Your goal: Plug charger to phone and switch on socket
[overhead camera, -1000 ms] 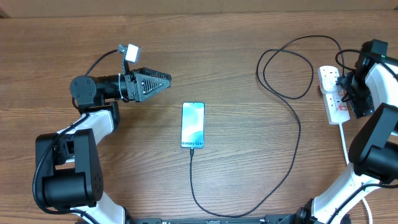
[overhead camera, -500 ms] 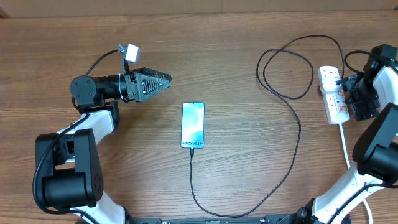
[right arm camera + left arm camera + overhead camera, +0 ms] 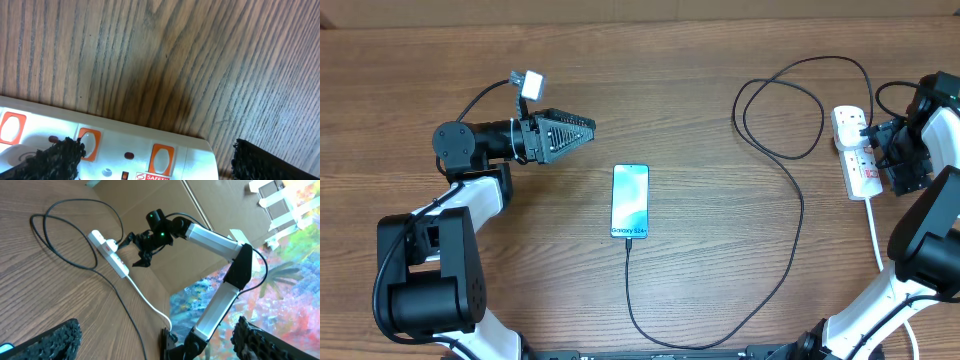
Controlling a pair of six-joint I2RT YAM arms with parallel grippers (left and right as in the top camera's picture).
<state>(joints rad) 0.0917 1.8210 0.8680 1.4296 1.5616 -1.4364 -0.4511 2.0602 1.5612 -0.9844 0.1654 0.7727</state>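
The phone [image 3: 630, 200] lies flat mid-table with its light blue screen up. The charger's thin black cable [image 3: 800, 220] has its tip at the phone's bottom edge, then loops right and up to the white socket strip [image 3: 853, 150] at the far right. The strip also shows in the left wrist view [image 3: 110, 255]. My right gripper [image 3: 895, 165] is open just above the strip's end; in the right wrist view [image 3: 155, 160] its fingers straddle the strip's end, the left finger beside an orange-red switch [image 3: 89, 144]. My left gripper [image 3: 588, 130] is open and empty, up-left of the phone.
The strip's thick white cord [image 3: 873, 225] runs down toward the table's front right edge. The black cable makes a wide loop [image 3: 780, 110] at the back, left of the strip. A cardboard wall [image 3: 165, 210] stands behind the table.
My right gripper has turned slightly. The left arm, phone and cable have not moved.
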